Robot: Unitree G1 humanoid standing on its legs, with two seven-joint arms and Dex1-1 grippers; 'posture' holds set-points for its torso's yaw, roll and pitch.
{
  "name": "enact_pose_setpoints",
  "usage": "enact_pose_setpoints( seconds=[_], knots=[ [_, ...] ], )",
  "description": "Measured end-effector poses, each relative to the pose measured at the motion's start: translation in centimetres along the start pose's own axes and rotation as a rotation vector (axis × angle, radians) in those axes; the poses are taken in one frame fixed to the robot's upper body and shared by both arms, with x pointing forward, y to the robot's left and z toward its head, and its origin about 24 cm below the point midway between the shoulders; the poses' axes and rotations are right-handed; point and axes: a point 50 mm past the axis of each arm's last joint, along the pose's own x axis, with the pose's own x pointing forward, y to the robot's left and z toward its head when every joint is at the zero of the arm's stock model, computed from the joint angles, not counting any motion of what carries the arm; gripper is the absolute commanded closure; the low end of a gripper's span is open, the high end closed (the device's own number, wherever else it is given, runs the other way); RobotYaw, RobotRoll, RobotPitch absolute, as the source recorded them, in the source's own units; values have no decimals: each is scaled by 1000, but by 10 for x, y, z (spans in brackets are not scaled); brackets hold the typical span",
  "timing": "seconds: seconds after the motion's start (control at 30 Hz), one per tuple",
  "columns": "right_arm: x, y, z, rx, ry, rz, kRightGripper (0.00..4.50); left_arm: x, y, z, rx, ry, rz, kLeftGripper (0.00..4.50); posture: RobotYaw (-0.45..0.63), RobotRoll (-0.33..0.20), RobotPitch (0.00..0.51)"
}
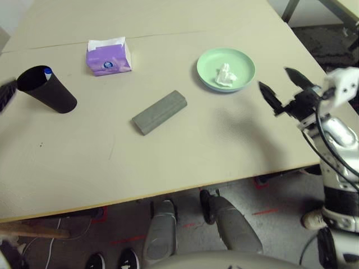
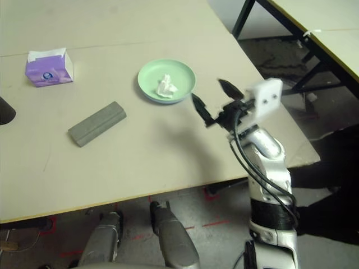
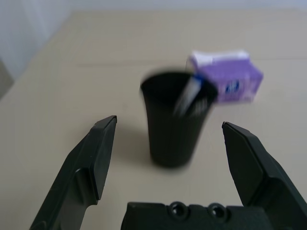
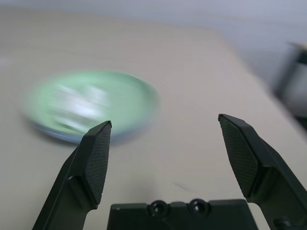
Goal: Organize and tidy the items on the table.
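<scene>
Black cup [image 1: 47, 89] at nine o'clock on the table [image 1: 185, 168], marker [image 3: 188, 95] inside, left gripper [image 3: 170, 160] spread beside it, purple tissue box [image 1: 109, 58] at eleven, grey case [image 1: 160, 112] central, tissue [image 1: 226, 75] on green plate [image 1: 242, 66] at one, right gripper [image 1: 278, 85] spread at two.

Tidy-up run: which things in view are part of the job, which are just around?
Part of the job:
- grey glasses case
- green plate with crumpled tissue on it
- black cup, pen inside
- purple tissue box

Just around:
- black shoes on the floor
- second table
</scene>
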Motion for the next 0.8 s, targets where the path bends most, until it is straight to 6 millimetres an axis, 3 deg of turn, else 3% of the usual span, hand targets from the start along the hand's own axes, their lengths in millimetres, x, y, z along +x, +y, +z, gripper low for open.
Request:
enact_pose_setpoints(
  seconds=[0.1,0.27,0.8],
  knots=[
    [-10,-8,-15,-27,38,-61,0,-19,-1,-16,-27,12,30,39,-45,0,302],
    [-21,-4,-35,15,66,-96,0,-46,-14,-46,-83,59,59,39,-20,0,310],
    [-4,20,-16,56,-41,-54,0,-32,-11,-24,68,95,26,39,45,0,370]
  ],
)
